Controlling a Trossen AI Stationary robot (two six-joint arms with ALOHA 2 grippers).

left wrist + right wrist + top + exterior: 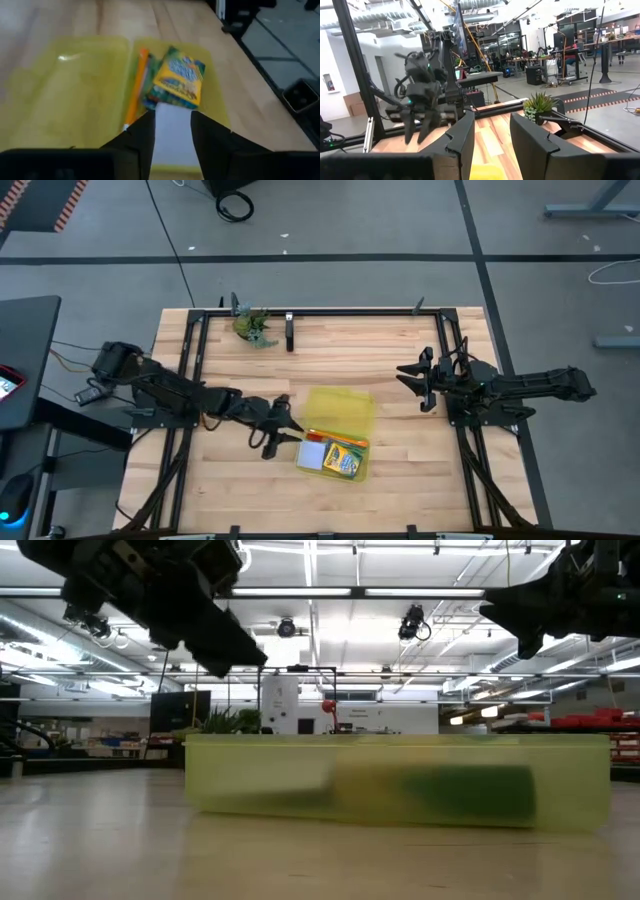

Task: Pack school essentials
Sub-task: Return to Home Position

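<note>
A translucent yellow case [340,412] lies open in the middle of the table. Its near half holds the yellow-green crayon box [181,79], the orange pencil [135,92] and the pale note pad [172,132], which lies flat on the case floor. I cannot make out scissors, pen or eraser. My left gripper [290,432] hangs open just left of the case and above it, with the note pad showing past its fingers [142,137]. My right gripper [408,383] is open and raised over the table's right side, away from the case.
A leafy green plant toy [252,326] sits by the far edge next to a black frame rail [350,312]. Bare wood lies to the right of the case and along the near edge. In the low view the case's wall [400,790] fills the middle.
</note>
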